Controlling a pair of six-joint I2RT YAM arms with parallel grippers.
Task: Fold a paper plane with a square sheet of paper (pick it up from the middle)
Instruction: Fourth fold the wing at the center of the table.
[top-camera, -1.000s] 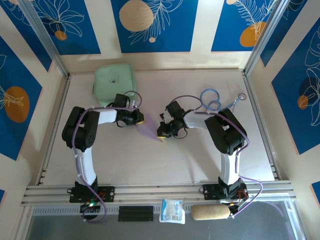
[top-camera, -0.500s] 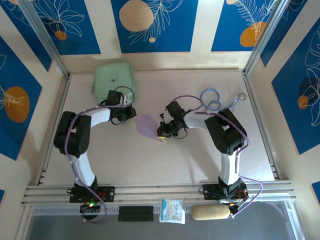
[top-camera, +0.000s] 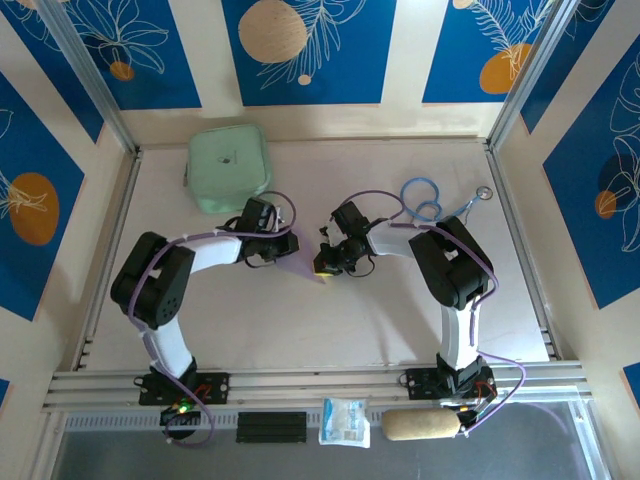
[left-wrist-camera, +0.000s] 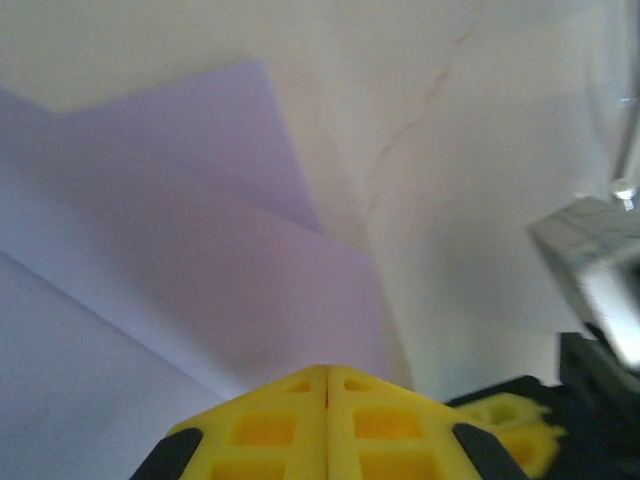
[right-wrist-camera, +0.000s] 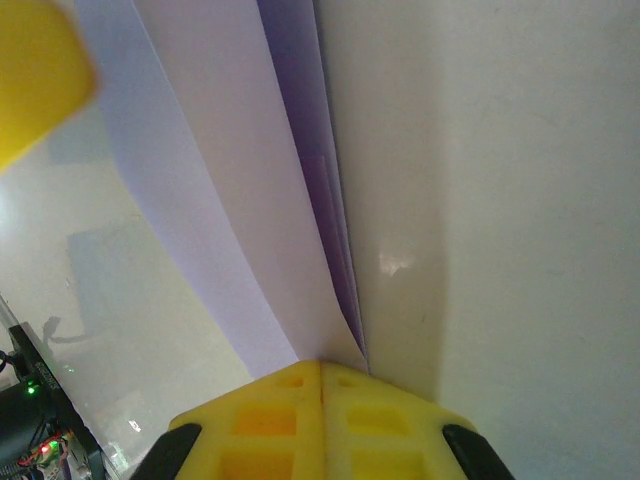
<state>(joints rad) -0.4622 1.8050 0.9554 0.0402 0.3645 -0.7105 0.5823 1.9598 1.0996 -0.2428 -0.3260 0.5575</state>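
Sheet of paper (top-camera: 300, 262) (left-wrist-camera: 200, 260) (right-wrist-camera: 220, 180): pale lilac, lying on the table (top-camera: 400, 310) near mid-table, between the two grippers. It is partly folded. The left wrist view shows overlapping layers with one slanting edge and a pointed flap on top. The right wrist view shows several layers stacked along a long straight edge that narrows to a corner.

Right gripper (top-camera: 324, 266) (right-wrist-camera: 320, 372): yellow fingers pressed together with no gap. The sheet's layered corner runs straight into the seam between them, so it is clamped on that corner. The gripper sits at the sheet's right side, low to the table.

Left gripper (top-camera: 284, 246) (left-wrist-camera: 326, 395): fingers together, seam closed. The tips are over the sheet's left part, with lilac right up against them. Cannot tell whether any paper is pinched between them or the tips only rest on it. A yellow blur in the top left corner of the right wrist view is likely one of its fingers.

The two grippers are close, facing each other across the sheet.

Mint-green pouch (top-camera: 227, 167): far left of the table, just beyond the left gripper, apart from the sheet.

Blue cable loop (top-camera: 422, 200): far side, near the right arm's elbow, well apart from the sheet.

A small packet (top-camera: 345, 422) and a tan roll (top-camera: 422, 424) lie off the table at the near rail.
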